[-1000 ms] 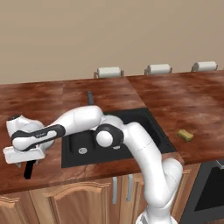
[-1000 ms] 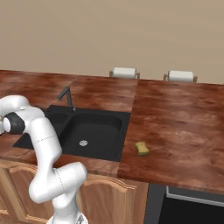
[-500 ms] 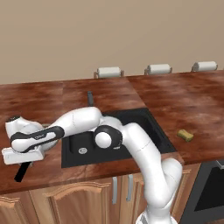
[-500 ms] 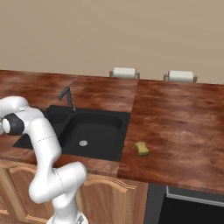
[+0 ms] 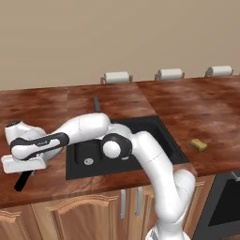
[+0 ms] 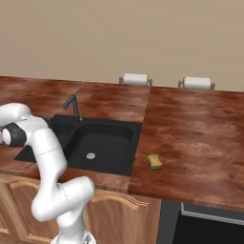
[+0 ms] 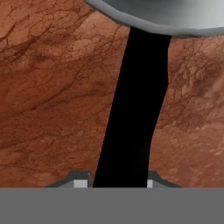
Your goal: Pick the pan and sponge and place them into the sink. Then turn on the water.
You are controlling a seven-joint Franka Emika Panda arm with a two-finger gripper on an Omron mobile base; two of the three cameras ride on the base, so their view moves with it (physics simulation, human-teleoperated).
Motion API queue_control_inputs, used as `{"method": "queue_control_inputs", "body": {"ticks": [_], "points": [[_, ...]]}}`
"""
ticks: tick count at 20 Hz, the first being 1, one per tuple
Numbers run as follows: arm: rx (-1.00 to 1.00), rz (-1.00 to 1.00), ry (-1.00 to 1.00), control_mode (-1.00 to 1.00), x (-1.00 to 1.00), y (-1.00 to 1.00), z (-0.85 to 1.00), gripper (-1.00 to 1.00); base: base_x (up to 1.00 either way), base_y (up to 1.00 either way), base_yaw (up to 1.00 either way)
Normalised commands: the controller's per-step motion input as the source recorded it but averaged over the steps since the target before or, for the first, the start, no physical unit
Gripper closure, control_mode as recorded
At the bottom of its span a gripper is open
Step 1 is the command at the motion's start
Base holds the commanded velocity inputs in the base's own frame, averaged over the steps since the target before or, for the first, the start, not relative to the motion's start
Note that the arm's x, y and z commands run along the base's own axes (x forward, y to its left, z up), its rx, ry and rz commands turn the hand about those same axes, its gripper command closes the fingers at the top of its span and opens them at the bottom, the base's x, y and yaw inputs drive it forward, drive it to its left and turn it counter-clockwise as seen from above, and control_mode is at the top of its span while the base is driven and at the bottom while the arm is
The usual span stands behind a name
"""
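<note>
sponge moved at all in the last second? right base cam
No. In the right base view the sponge lies on the counter just right of the sink, level with its front corner, the same spot as in both earlier pictures.

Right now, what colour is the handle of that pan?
Black; the pan handle shows best in the hand view.
</note>
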Motion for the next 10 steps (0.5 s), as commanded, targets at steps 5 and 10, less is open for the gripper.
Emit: {"method": "queue_control_inputs", "body": {"ticks": [5, 10], "points": [[0.00, -0.09, 0.00, -1.00, -0.10, -0.33, 0.36, 1.00, 0.00, 0.00, 0.00], [-0.03, -0.10, 0.00, -1.00, -0.04, -0.36, 0.21, 1.00, 0.00, 0.00, 0.00]]}}
